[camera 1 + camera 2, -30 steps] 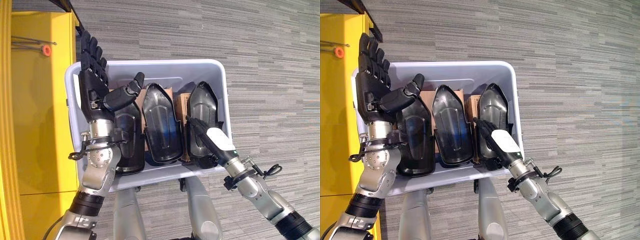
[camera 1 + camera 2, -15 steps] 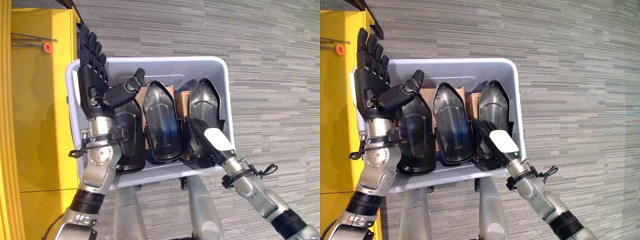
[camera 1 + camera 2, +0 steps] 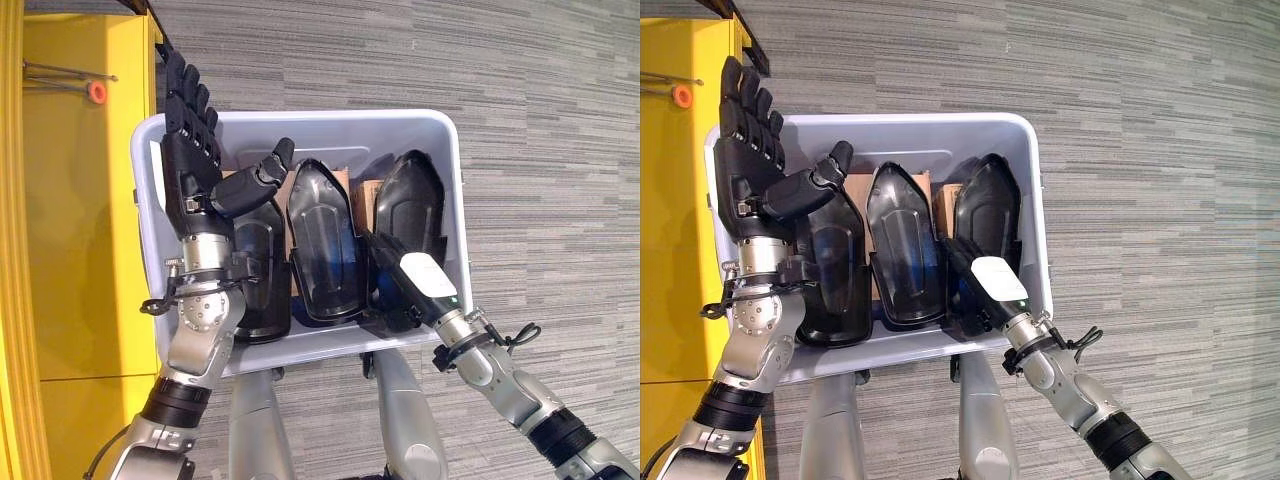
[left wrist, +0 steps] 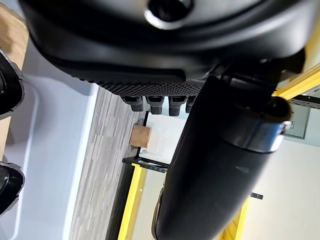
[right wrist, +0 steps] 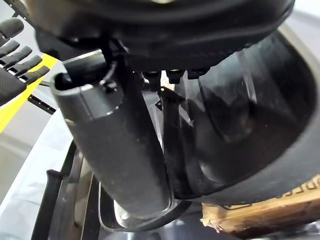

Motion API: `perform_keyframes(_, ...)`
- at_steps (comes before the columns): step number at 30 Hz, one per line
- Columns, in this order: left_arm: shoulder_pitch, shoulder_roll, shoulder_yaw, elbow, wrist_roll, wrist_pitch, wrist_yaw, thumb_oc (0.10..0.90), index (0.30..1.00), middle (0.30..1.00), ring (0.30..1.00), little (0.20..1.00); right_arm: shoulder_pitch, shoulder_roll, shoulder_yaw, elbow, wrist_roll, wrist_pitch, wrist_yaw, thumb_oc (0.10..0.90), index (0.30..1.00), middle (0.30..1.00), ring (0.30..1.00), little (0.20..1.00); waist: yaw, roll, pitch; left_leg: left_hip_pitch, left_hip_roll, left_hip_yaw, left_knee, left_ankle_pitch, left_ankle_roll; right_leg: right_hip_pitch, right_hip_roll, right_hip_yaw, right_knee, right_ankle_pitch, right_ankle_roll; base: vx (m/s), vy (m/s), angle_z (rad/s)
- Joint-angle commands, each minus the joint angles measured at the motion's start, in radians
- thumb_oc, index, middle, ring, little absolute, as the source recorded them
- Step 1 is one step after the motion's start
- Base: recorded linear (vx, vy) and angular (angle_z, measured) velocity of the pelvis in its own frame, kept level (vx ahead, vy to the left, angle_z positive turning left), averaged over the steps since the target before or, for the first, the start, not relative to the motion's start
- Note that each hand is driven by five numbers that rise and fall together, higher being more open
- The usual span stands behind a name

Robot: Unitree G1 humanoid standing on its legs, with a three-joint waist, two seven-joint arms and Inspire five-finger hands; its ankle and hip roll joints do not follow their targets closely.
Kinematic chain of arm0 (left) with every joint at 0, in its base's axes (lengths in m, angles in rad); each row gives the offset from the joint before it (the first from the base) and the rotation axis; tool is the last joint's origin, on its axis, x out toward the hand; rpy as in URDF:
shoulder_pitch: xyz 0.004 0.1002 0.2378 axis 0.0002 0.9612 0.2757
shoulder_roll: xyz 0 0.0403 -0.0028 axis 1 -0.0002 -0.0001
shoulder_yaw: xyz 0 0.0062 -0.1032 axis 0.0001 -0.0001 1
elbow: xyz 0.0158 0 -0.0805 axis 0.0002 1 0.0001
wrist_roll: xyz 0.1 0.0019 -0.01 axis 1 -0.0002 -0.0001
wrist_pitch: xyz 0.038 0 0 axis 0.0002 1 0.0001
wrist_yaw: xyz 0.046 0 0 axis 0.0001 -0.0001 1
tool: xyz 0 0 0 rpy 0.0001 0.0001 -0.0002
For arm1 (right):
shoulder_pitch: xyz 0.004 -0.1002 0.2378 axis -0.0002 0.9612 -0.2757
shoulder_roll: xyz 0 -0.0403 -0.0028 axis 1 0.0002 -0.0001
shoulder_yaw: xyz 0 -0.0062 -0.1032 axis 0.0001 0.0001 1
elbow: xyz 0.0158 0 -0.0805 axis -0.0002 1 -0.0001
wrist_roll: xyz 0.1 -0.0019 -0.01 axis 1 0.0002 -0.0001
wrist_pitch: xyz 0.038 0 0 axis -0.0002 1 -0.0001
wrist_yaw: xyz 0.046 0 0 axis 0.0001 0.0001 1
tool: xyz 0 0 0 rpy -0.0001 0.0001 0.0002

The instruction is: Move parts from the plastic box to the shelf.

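Plastic box (image 3: 300, 128), light grey, seen from above on grey striped carpet (image 3: 540, 120). Yellow shelf (image 3: 80, 220) just beside the box on the robot's left side, with a small orange-tipped item (image 3: 96, 92) lying on it.

Three black moulded parts standing side by side inside the box: left part (image 3: 258, 270), middle part (image 3: 322, 245), right part (image 3: 412, 205). Brown cardboard (image 3: 364, 200) visible between and behind them. Right part tilted, its upper end leaning toward the box's right wall.

Left robot hand (image 3: 190, 160) raised above the box's left wall, palm facing the parts, fingers (image 3: 748, 105) straight and spread, thumb extended over the top of the left part. Nothing held. Same straight fingers confirmed in the left wrist view, with the box wall and carpet past them.

Right robot hand (image 3: 405, 280) reaching into the box's near right corner, white-covered back of the hand uppermost, lying against the lower end of the right part. In the right wrist view, thumb (image 5: 117, 145) alongside the part (image 5: 240, 110) and fingers open: nothing pinched between thumb and fingers. Part's lower end low in the box, among the others.

All three parts inside the box.
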Motion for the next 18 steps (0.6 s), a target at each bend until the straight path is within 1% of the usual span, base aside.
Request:
perform_keyframes(1, -0.066, -0.025, -0.024, -0.1, 0.063, -0.126, -0.001, 0.9, 1.0, 1.0, 1.0, 1.0, -0.017, -0.012, -0.02, 0.059, -0.057, 0.024, -0.072, 0.9, 1.0, 1.0, 1.0, 1.0, 0.012, 0.039, -0.073, -0.018, 0.049, -0.067, 0.049, -0.059, -0.023, 0.047, -0.062, -0.033, -0.035, 0.061, 0.014, 0.0, 0.0, 0.0)
perform_keyframes(5, -0.067, -0.026, -0.024, -0.098, 0.061, -0.126, -0.005, 0.9, 1.0, 1.0, 1.0, 1.0, -0.023, -0.011, -0.032, 0.103, -0.086, 0.04, -0.1, 0.9, 1.0, 1.0, 1.0, 1.0, 0.012, 0.041, -0.073, -0.02, 0.048, -0.068, 0.048, -0.057, -0.023, 0.044, -0.063, -0.037, -0.03, 0.059, 0.013, 0.0, 0.0, 0.0)
perform_keyframes(12, -0.064, -0.024, -0.021, -0.102, 0.056, -0.126, -0.023, 0.9, 1.0, 1.0, 1.0, 1.0, -0.031, -0.041, -0.093, 0.111, -0.134, 0.058, -0.145, 0.9, 1.0, 1.0, 1.0, 1.0, 0.013, 0.046, -0.083, -0.021, 0.047, -0.071, 0.043, -0.055, -0.025, 0.045, -0.062, -0.039, -0.027, 0.054, 0.013, 0.0, 0.0, 0.0)
perform_keyframes(15, -0.056, -0.025, -0.011, -0.106, 0.053, -0.127, -0.031, 0.9, 1.0, 1.0, 1.0, 1.0, -0.03, -0.072, -0.14, 0.084, -0.164, 0.067, -0.167, 0.9, 1.0, 1.0, 1.0, 1.0, 0.014, 0.045, -0.09, -0.021, 0.047, -0.073, 0.041, -0.056, -0.026, 0.045, -0.063, -0.041, -0.028, 0.054, 0.014, 0.0, 0.0, 0.0)
perform_keyframes(18, -0.051, -0.026, -0.006, -0.109, 0.052, -0.125, -0.037, 0.9, 1.0, 1.0, 1.0, 1.0, -0.024, -0.089, -0.164, 0.062, -0.18, 0.067, -0.17, 0.9, 1.0, 1.0, 1.0, 1.0, 0.013, 0.045, -0.093, -0.022, 0.047, -0.073, 0.04, -0.056, -0.027, 0.045, -0.064, -0.043, -0.027, 0.053, 0.015, 0.01, -0.011, 0.05)
